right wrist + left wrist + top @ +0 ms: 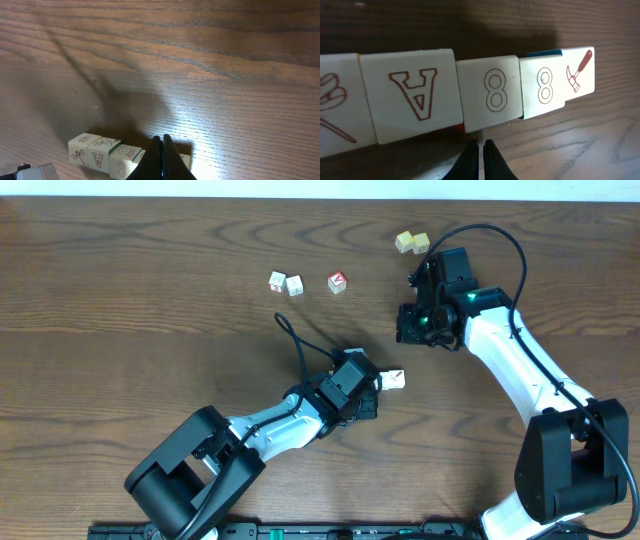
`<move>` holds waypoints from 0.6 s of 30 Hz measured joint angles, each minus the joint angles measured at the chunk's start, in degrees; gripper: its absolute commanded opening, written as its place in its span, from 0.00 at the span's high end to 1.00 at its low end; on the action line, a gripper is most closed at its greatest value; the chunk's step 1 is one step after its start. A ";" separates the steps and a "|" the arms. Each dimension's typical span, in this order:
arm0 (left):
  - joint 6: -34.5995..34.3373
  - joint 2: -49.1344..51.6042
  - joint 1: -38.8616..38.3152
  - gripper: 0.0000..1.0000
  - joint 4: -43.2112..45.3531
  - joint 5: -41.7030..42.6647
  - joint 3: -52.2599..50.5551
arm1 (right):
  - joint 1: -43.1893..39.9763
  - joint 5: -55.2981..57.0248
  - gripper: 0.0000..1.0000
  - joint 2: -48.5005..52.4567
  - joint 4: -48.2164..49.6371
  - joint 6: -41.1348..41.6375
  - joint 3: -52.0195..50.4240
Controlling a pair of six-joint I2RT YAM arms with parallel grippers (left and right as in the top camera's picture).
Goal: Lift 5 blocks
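Wooden table point(120, 280): five blocks point(490, 95) in one row.

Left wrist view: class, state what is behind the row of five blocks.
Behind the row of blocks only the brown wooden table shows. Slivers of red and blue peek out at their edges. The blocks' back faces and the wood they cover cannot be seen.

Blocks point(415, 95): cream faces, red-brown outlined A, 8, 8, hammer. Table point(120, 290): dark brown woodgrain. 2 cubes point(404, 241): pale yellow.
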 measured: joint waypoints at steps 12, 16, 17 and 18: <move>0.00 0.00 0.00 0.93 0.50 -1.95 0.00 | 0.00 0.00 0.99 0.02 0.00 0.00 0.00; 0.00 0.00 0.00 0.93 0.79 -2.32 0.00 | 0.00 0.00 0.99 0.02 0.02 0.00 0.00; 0.00 0.00 0.00 0.93 0.81 -2.38 0.00 | 0.00 0.00 0.99 0.02 0.00 0.00 0.00; 0.00 0.00 -0.02 0.93 0.83 -2.58 0.00 | 0.00 0.00 0.99 0.00 0.00 0.00 0.00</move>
